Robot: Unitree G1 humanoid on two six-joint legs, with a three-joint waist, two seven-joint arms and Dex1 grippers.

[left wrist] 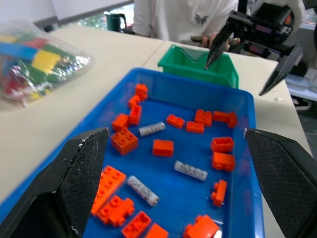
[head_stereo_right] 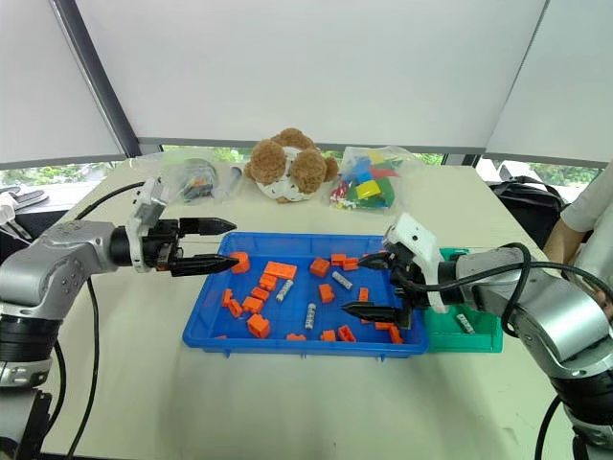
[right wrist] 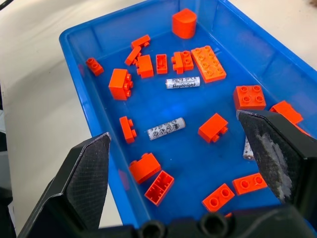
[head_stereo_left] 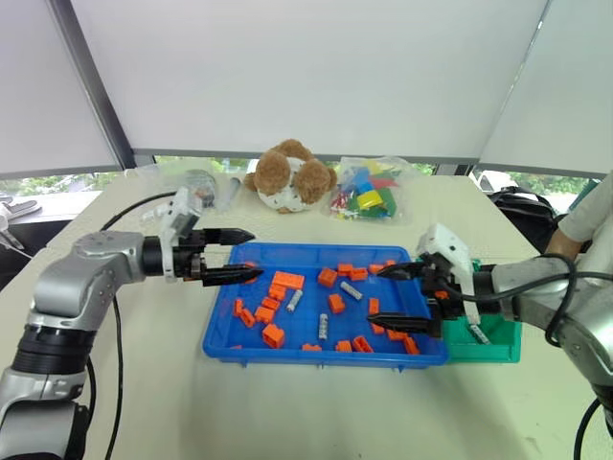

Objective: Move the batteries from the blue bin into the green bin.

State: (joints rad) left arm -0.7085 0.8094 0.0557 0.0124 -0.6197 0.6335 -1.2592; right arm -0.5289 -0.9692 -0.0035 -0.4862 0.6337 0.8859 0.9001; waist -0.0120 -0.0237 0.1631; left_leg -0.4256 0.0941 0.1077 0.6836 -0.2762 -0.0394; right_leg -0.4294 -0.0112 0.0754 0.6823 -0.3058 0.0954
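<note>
Pick step in hand: right claw (head_stereo_left: pixel 407 297) is held wide apart and empty over blue bin (head_stereo_left: pixel 222 337); left claw (head_stereo_left: pixel 237 255) also apart, empty. Three batteries (head_stereo_left: pixel 323 327) are seen loose among bricks (head_stereo_left: pixel 286 281); one lies in green bin (head_stereo_left: pixel 498 349). Next: lowering onto a battery, clamping.

Batteries (head_stereo_right: pixel 310 315) in blue bin (head_stereo_right: pixel 206 326)
</note>
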